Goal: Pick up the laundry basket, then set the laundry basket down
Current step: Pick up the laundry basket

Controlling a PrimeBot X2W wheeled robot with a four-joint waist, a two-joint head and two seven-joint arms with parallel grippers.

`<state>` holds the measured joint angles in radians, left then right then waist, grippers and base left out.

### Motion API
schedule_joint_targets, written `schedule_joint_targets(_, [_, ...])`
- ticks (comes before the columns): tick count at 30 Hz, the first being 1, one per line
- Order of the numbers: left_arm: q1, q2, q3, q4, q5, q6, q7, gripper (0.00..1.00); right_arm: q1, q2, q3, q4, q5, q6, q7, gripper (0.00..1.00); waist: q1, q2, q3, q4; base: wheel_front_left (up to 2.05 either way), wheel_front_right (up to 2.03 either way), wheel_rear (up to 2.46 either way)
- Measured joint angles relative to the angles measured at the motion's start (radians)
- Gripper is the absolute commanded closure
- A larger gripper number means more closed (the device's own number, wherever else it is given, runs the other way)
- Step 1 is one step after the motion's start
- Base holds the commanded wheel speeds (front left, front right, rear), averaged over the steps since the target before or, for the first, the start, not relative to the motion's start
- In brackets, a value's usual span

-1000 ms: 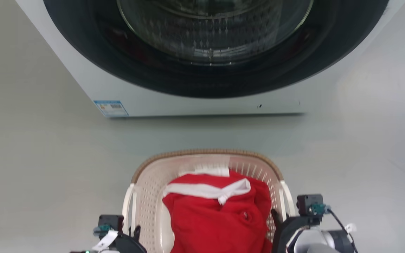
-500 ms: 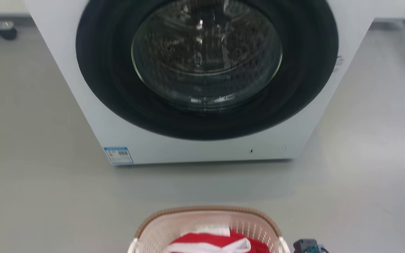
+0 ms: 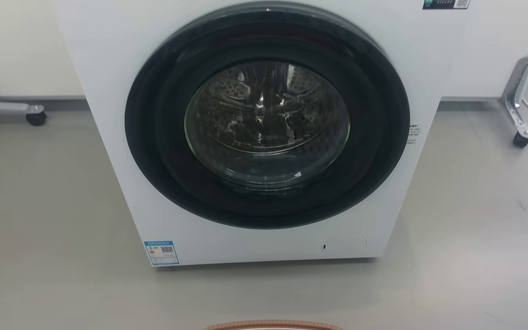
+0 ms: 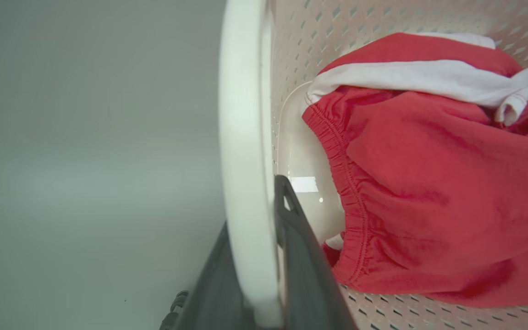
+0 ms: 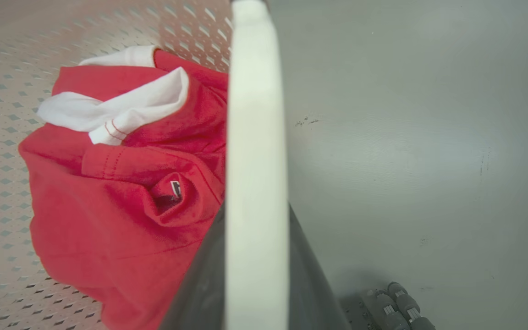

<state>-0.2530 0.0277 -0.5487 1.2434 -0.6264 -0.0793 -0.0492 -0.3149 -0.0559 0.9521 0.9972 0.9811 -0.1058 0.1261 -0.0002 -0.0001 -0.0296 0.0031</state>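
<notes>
Cream laundry basket (image 4: 291, 46) — end toward washer (image 3: 264, 137)

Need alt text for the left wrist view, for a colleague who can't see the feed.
The left tool clamps the white handle of the laundry basket, one dark finger on each side. A red garment with white trim lies inside the basket; grey floor lies outside it.

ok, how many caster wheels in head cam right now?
2. The left caster stands left of the washer; the right caster is on its right, under a metal leg. More may be hidden behind the washer.
</notes>
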Motion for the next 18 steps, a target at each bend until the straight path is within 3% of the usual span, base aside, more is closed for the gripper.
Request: schedule_joint_targets(18, [0.015,0.007,-0.032,-0.026,-0.038,0.019,0.025,1.0,0.0,-0.007,0.045,-0.007,0.058,-0.017,0.015,1.0,0.0002,0.0002,-0.028,-0.005,0.0,0.0,0.0])
